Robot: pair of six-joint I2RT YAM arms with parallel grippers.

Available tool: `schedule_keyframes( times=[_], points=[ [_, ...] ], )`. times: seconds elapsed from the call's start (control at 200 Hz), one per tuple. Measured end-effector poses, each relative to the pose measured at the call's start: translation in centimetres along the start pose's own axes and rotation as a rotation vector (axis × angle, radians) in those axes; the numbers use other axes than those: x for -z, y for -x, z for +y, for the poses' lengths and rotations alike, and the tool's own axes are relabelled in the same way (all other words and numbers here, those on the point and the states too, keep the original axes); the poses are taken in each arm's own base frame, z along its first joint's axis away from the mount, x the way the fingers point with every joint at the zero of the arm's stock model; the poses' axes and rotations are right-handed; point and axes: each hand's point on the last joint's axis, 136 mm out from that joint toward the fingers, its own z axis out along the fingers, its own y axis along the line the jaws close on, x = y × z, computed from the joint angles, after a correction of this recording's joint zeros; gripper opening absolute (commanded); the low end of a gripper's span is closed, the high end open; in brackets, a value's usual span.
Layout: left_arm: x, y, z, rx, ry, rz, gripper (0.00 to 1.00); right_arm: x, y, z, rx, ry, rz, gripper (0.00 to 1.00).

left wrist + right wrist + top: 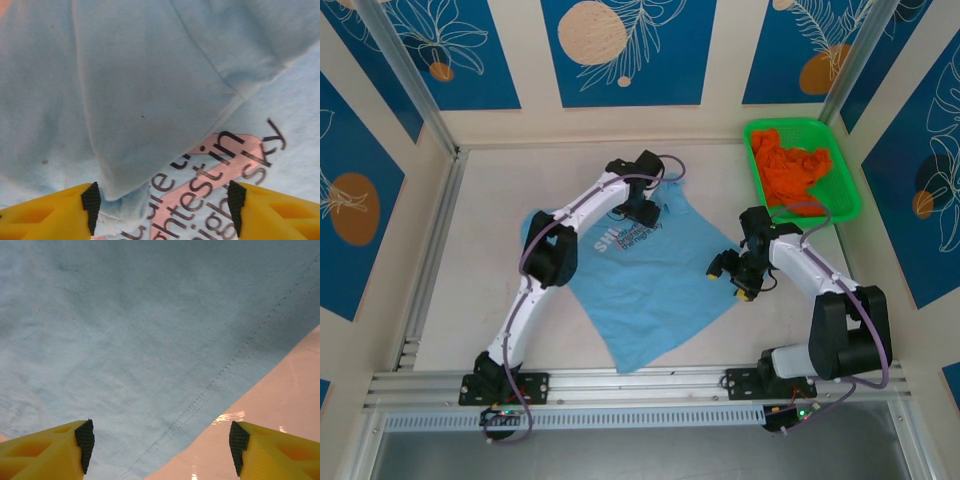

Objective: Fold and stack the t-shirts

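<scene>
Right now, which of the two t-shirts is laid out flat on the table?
The light blue t-shirt with printed lettering, spread on the table; the orange t-shirt sits crumpled in the green basket at the far right.

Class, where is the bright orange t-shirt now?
In the top view, the crumpled bright orange cloth t-shirt lies inside the green plastic mesh basket at the far right corner of the table.

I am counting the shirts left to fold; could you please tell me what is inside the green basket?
The green basket holds a crumpled orange t-shirt. Anything beneath that cloth is covered, so more cannot be ruled out.
</scene>
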Motion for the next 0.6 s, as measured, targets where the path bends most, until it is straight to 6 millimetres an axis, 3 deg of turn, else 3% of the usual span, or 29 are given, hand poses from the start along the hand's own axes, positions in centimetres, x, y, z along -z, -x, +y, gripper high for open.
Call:
schedule_keyframes(
  times=[0.1, 0.225, 0.345, 0.49, 0.6],
  points=[
    [-0.6, -0.2, 0.5, -0.019, 0.032, 0.011, 0.54, -0.2, 0.2, 0.0, -0.004, -0.002, 0.003, 0.74],
    [-1.2, -0.5, 0.9, -0.024, 0.057, 0.021, 0.28, -0.7, 0.4, -0.1, -0.011, -0.007, 0.013, 0.74],
    [-1.3, -0.4, 1.3, -0.019, 0.078, 0.018, 0.21, -1.1, 0.5, -0.3, -0.03, -0.018, 0.026, 0.73],
    [-0.9, 0.1, 1.7, 0.002, 0.085, 0.003, 0.0, -1.5, 0.7, -0.3, -0.043, -0.021, 0.029, 0.69],
    [-0.5, 0.7, 2.1, 0.012, 0.084, -0.016, 0.0, -2.3, 0.7, -0.6, -0.065, -0.036, 0.055, 0.59]
  ],
)
